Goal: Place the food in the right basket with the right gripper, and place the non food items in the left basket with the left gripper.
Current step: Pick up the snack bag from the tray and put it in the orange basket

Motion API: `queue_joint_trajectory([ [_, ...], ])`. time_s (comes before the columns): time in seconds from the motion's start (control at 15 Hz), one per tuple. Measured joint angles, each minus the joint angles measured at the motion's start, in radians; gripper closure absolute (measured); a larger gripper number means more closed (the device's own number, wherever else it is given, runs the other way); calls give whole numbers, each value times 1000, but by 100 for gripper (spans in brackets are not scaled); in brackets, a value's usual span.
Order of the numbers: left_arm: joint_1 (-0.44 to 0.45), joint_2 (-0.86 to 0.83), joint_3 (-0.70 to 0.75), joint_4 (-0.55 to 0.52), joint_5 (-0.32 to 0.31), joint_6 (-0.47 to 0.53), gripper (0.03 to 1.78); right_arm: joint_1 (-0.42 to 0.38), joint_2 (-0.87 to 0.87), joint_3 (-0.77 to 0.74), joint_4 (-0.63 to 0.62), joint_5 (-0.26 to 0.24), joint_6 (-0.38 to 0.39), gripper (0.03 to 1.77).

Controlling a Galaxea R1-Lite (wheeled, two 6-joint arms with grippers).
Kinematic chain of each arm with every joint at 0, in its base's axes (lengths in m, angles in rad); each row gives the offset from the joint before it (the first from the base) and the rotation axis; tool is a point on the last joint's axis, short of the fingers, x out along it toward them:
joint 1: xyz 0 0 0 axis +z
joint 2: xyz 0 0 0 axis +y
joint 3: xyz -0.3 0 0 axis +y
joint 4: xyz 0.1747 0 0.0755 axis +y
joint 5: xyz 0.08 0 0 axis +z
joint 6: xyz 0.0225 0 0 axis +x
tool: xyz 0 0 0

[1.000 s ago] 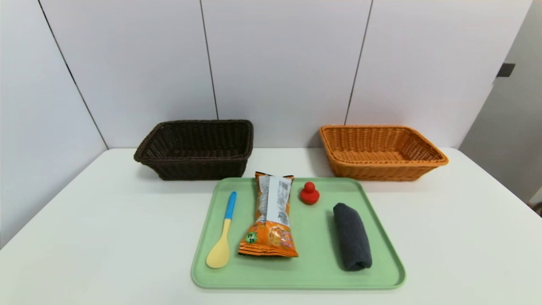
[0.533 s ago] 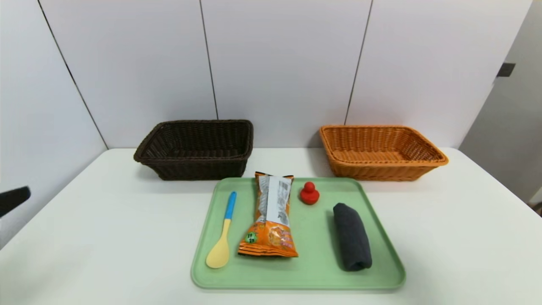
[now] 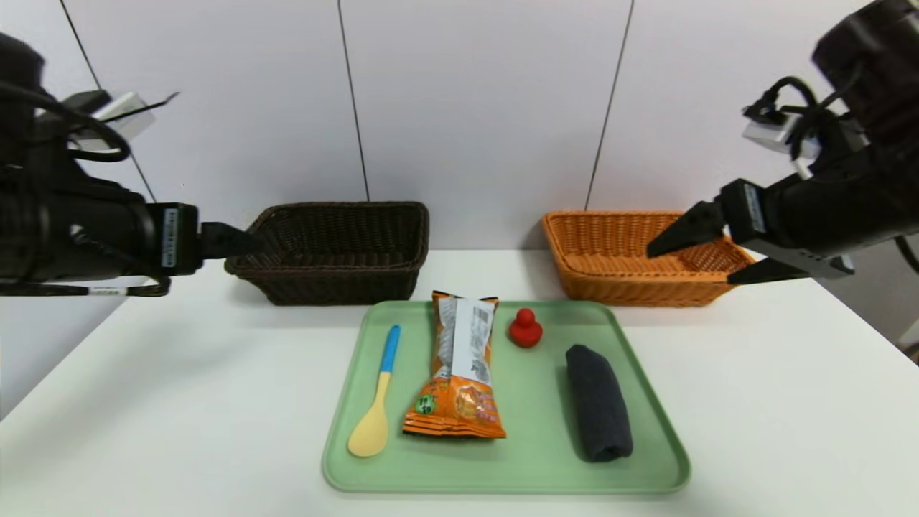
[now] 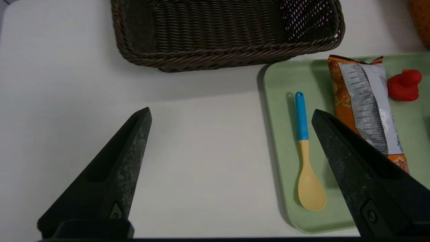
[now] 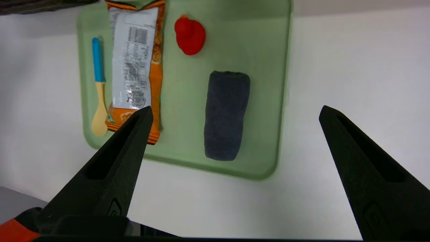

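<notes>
Right gripper [image 3: 693, 251]: raised at the robot's right, fingers spread wide, nothing between them; the orange basket [image 3: 718, 287] sits behind and below its tips. Left gripper [image 4: 231, 114]: raised at the robot's left, fingers likewise wide apart and empty, tips near the outer corner of the dark brown basket [image 3: 330, 283]. Neither touches anything.

All four items lie on the green tray [image 3: 646, 477], below and inboard of both grippers. Snack packet [image 3: 459, 366] is the only food: it lies across the tray from the right gripper, with the red toy [image 3: 525, 328] and the rolled dark cloth [image 3: 598, 402] between. The spoon [image 3: 377, 398], blue handle and yellow bowl, is the item nearest the left gripper, just beside the packet. Both baskets appear empty; judged as the start of the task, no pick yet made.

Risks from here:
- Right gripper has to pass over the cloth and toy to reach the packet; a low approach could knock the toy over or drag the cloth.
- Packet is flat and glossy; a pinch on the film alone may slip, or may push it into the spoon.
- Spoon lies low against the tray; fingertips may skid on the tray floor and flick it.
- Both arms working at the tray's centre together could collide.
</notes>
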Motion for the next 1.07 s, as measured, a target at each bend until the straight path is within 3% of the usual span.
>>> queue_joint_trajectory([
  [0.13,-80,77,-39,5,9,-86,12,60,104,-103,89,-29,63,9],
  [0.33,-181,155,-60,39,41,-113,12,103,224,-199,164,-34,83,9],
  [0.6,-257,239,-63,73,112,-117,12,150,321,-246,170,-36,86,9],
  [1.07,-343,277,-66,74,110,-185,12,321,357,-262,94,-87,136,9],
])
